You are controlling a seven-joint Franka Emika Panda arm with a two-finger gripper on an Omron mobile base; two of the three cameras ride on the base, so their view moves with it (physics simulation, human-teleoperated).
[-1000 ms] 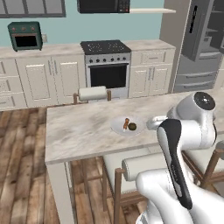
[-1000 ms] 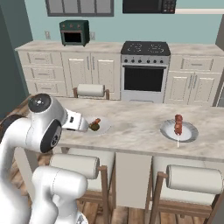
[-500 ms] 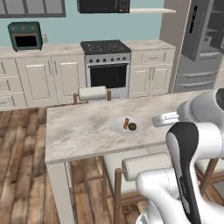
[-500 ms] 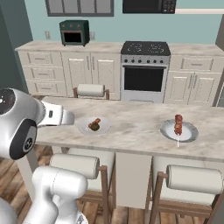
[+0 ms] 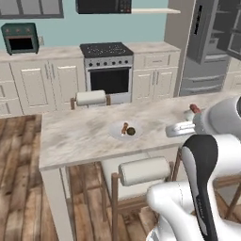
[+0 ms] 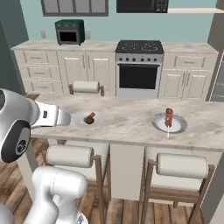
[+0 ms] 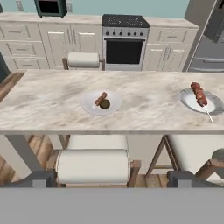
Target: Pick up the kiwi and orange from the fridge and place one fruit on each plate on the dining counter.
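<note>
Arm now swung further aside; small dark olive kiwi (image 7: pixel 105 103) on left plate (image 7: pixel 89 106), gripper (image 7: pixel 112 179) wide open, empty.

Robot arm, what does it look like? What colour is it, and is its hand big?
The arm is glossy white with rounded, chunky segments and dark grey-black joints. Its hand ends in two small dark grey blocky fingertips. No cables but small faint markings can be made out.
</note>
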